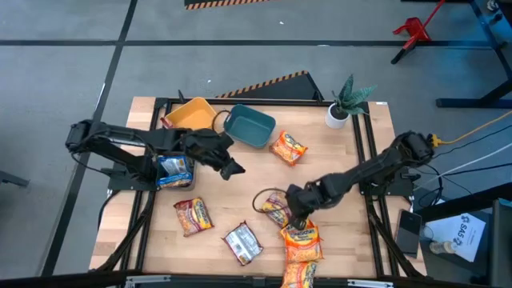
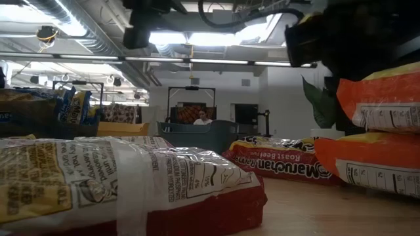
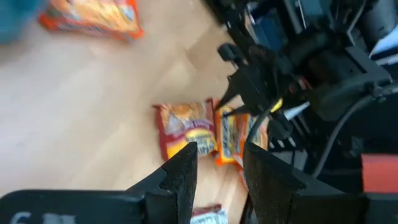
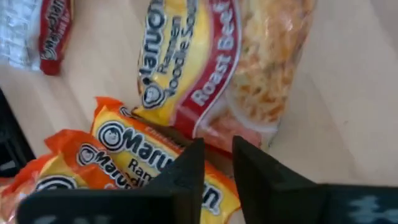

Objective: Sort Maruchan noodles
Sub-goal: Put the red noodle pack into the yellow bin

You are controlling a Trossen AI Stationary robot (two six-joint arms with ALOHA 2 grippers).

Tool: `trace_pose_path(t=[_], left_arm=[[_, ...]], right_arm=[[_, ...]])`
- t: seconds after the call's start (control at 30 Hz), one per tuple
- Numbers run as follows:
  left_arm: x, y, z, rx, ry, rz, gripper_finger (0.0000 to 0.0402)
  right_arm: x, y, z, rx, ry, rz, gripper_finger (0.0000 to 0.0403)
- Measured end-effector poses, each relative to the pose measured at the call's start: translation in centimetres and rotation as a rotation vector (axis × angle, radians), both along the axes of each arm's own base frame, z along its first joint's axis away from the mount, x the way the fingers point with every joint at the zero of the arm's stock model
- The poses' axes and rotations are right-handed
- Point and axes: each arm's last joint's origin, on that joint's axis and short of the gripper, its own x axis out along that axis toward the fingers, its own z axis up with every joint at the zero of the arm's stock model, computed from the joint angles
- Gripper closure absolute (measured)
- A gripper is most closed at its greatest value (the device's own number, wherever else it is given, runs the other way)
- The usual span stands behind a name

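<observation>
Right jaws are down low on the surface, parked right at the edge of an orange packet point(image 4: 124, 146), the top one of a little orange stack point(image 1: 302, 244). The two sides of the jaws are nearly together with just a slim gap, and honestly I can't tell if they're actually pinching the wrapper or only touching it. Just beyond those jaws lies a Roast Beef packet point(image 4: 186, 68), maroon and yellow, and it's touching the orange one.

Left jaws are up off the surface around the middle, released, with a clear gap and nothing in it. Looking past them you can see that same Roast Beef packet and the orange stack well off, with the right arm on top of them.

The other noodles:
- a maroon packet point(image 1: 193, 215) lies flat, near the left jaws on the side toward the front edge
- a silver-and-maroon packet point(image 1: 242, 242) sits between that one and the right jaws
- a lone orange packet point(image 1: 289, 147) lies beyond the right jaws, just beside the teal bin point(image 1: 249, 127)
- a few blue packets point(image 1: 174, 170) are tucked behind the left jaws, under that arm

The yellow bin point(image 1: 192, 114) sits just beside the teal one, both beyond the left jaws. A small potted plant point(image 1: 344, 102) stands in the far corner.
</observation>
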Motion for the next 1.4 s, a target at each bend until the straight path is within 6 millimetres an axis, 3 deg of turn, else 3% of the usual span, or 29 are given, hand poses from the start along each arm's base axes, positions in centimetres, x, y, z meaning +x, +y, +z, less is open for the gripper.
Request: trace_pose_path(t=[0.27, 0.47, 0.6, 0.73, 0.87, 0.97, 1.07, 1.2, 1.4], left_arm=[[2.5, -0.5, -2.6, -0.05, 0.057, -0.086, 0.0279], [2.8, -0.5, -3.0, -0.048, 0.068, -0.081, 0.0279], [2.8, -0.4, -3.0, -0.041, 0.068, -0.072, 0.0279], [2.7, -0.3, -3.1, -0.02, 0.084, -0.039, 0.0279], [2.6, 0.1, -3.2, -0.024, 0.094, -0.022, 0.0279], [2.6, 0.4, -3.1, -0.054, 0.095, -0.053, 0.0279], [2.4, -0.2, -3.7, -0.072, 0.124, -0.101, 0.0274], [1.7, -1.3, -5.9, -0.074, 0.196, -0.123, 0.0253], [0.3, -2.8, -9.8, -0.202, 0.219, -0.022, 0.0202]], right_arm=[[0.4, 0.5, -2.3, -0.049, 0.061, -0.025, 0.0398], [1.4, 0.0, -2.6, -0.057, 0.009, -0.038, 0.0392], [2.7, -2.4, -2.5, -0.089, -0.058, -0.085, 0.0394], [4.2, -6.1, -2.2, -0.142, -0.147, -0.145, 0.0401], [4.7, -9.1, -1.4, -0.068, -0.18, -0.216, 0.04], [4.1, -8.8, -0.1, 0.029, -0.18, -0.222, 0.0401], [3.2, -7.1, 1.3, 0.074, -0.177, -0.235, 0.0401], [2.2, -4.4, 1.3, 0.139, -0.099, -0.262, 0.0362], [2.3, -2.5, 0.1, 0.132, -0.113, -0.373, 0.0212]])
